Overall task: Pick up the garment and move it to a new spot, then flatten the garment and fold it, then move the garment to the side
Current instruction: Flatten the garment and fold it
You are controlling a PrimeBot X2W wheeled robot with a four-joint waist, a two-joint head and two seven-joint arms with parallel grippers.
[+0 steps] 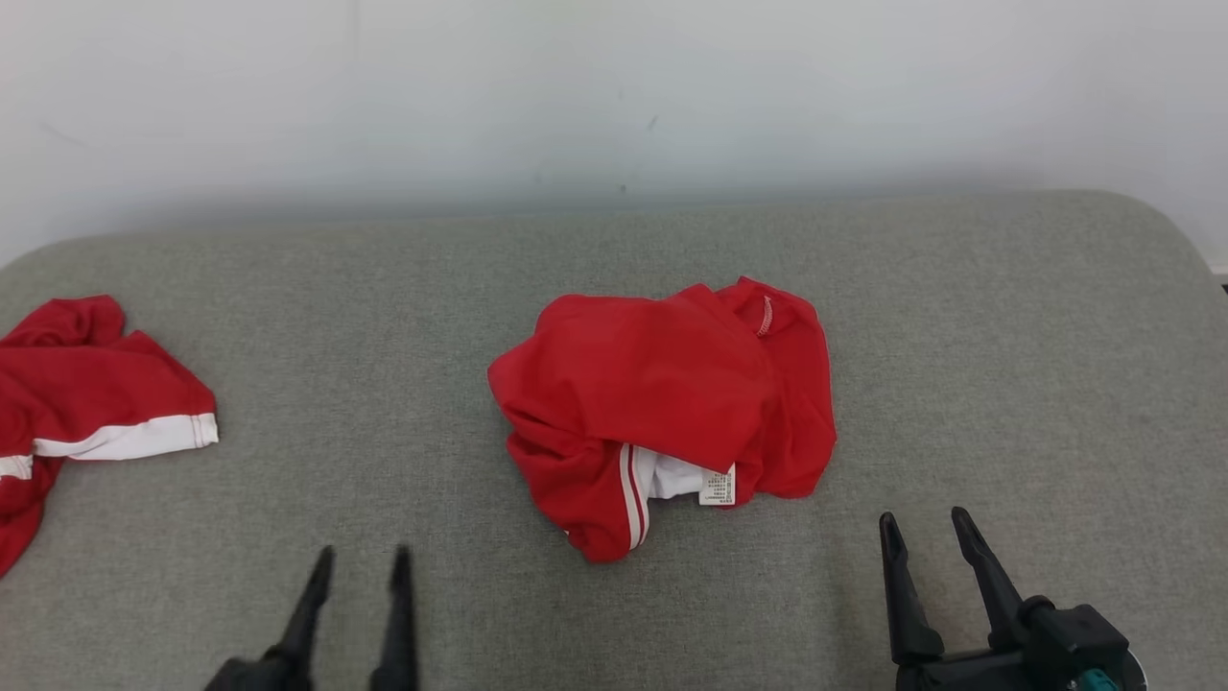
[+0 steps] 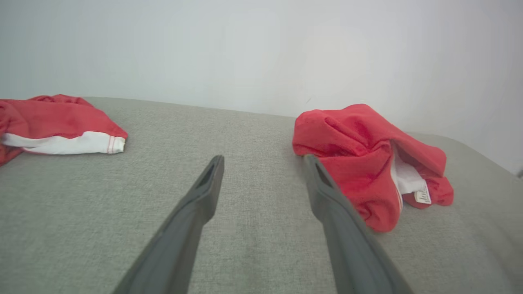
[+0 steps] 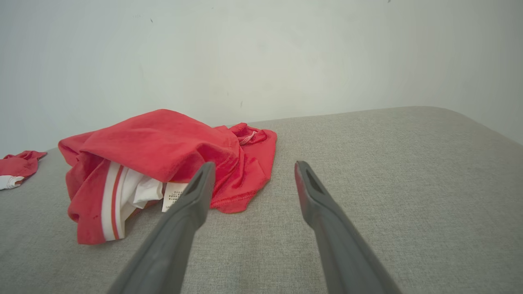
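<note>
Plain indoor room — grey cushioned surface (image 1: 384, 288), white wall (image 1: 614, 96).

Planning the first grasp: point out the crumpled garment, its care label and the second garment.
crumpled garment (image 1: 633, 374), head view, top red fold.
care label (image 1: 717, 486), head view, middle of white tag.
second garment (image 1: 86, 384), head view, red cloth above white band.

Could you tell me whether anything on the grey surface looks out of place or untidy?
The red garment in the middle lies crumpled in a heap, with its white care label and striped trim turned outward. A second red garment is bunched at the far left. Nothing looks torn or spilled.
</note>
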